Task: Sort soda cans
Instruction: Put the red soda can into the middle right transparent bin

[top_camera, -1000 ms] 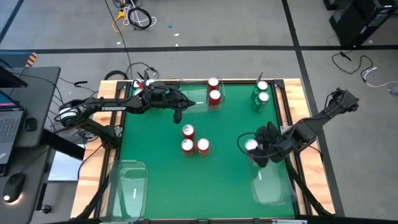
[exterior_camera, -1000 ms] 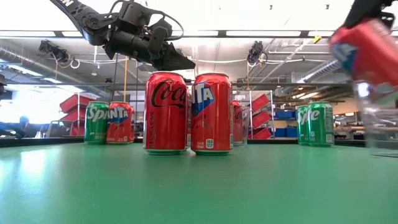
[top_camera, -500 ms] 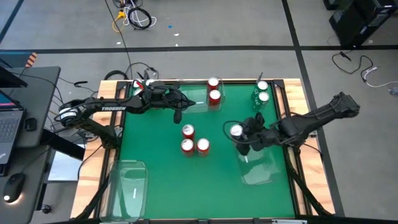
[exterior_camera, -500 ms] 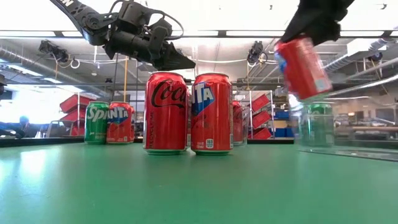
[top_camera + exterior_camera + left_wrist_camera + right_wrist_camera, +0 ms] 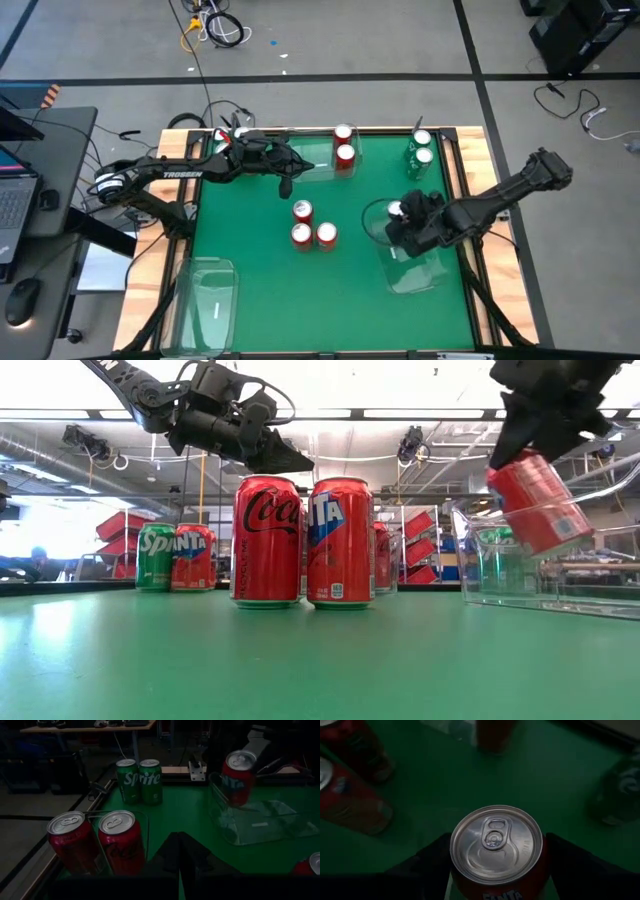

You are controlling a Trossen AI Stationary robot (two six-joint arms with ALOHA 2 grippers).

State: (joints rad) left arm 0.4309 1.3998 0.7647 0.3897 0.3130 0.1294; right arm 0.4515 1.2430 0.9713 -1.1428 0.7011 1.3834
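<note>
Left gripper (image 5: 287, 186) waits at the far-left part of the tabletop (image 5: 250, 270), jaws shut tight, holding nothing. Two red cans (image 5: 344, 143) sit in a tray just beside it. Three red cans (image 5: 312, 225) stand mid-tabletop, two green cans (image 5: 419, 152) at the far-right corner. Right gripper (image 5: 406, 226) has its jaws wide around a red Fanta can (image 5: 537, 502), tilted, low over the near-right tray (image 5: 520, 565).

Risk: the can is tilted, so if let go now it may tip & roll in the tray, or bump the tray wall & push the tray.
</note>
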